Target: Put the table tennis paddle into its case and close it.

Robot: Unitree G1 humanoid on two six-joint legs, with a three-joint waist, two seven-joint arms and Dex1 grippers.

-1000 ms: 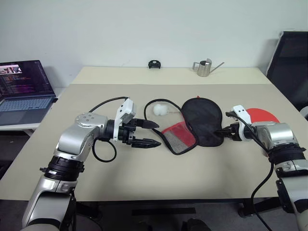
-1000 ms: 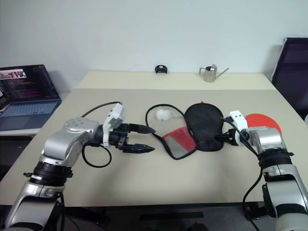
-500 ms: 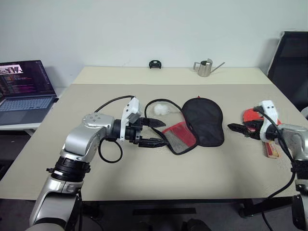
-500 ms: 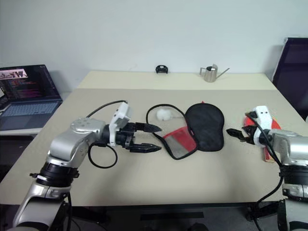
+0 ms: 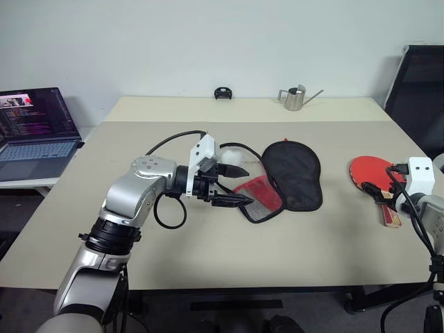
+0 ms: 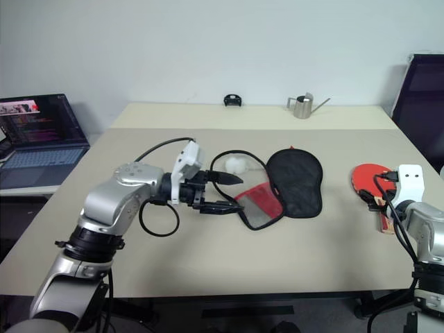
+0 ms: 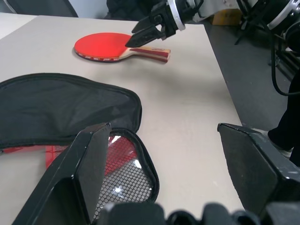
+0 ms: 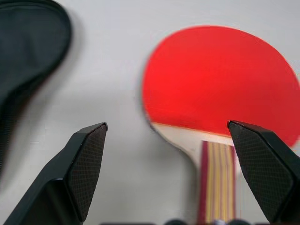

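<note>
swung away from the case over to the table tennis paddle at the table's right side: right gripper, jaws wide, empty, hovering over the handle. pickup looks next. crept up to the case's open mesh flap: left gripper, also spread, holding nothing. unzipped and lying flat mid-table, the case. hard to judge whether either gripper touches anything; paddle handle partly hidden behind the right wrist.
</note>
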